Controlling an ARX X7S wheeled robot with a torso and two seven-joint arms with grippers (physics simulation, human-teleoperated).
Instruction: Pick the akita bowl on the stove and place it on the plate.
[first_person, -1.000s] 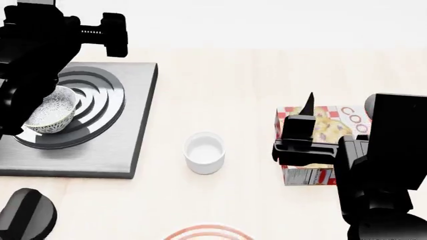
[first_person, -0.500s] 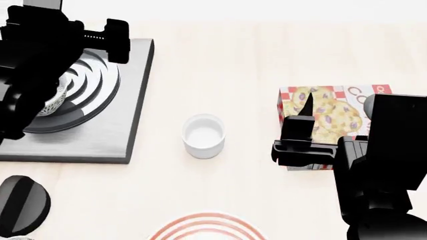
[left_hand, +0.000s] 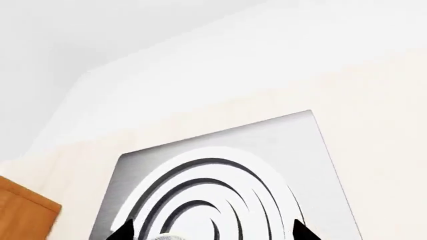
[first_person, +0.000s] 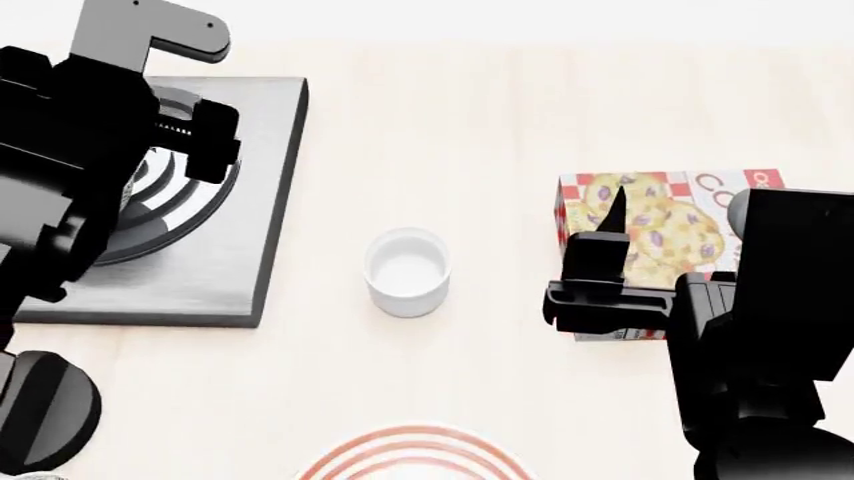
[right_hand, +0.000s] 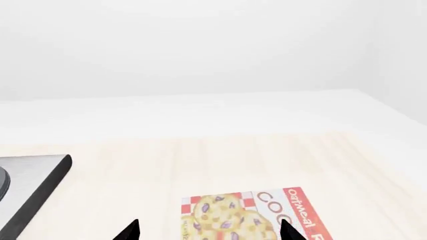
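The left arm (first_person: 80, 170) covers the stove (first_person: 260, 200), hiding most of the bowl (left_hand: 167, 237); both jaws stand apart. A cup (first_person: 407, 272) and cookie box (first_person: 661, 215) sit beyond the plate (first_person: 414, 455).

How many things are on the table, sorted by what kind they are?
Stove: 1
Knob: 1
Speckled bowl, mostly hidden under the left arm: 1
Small white cup: 1
Cookie box: 1
Red-ringed plate: 1
Wooden cabinet: 1
Second bowl, at the near left edge: 1
Total: 8 that I can see

"Oatmeal" and "COO" on cookie box (right_hand: 250, 215)
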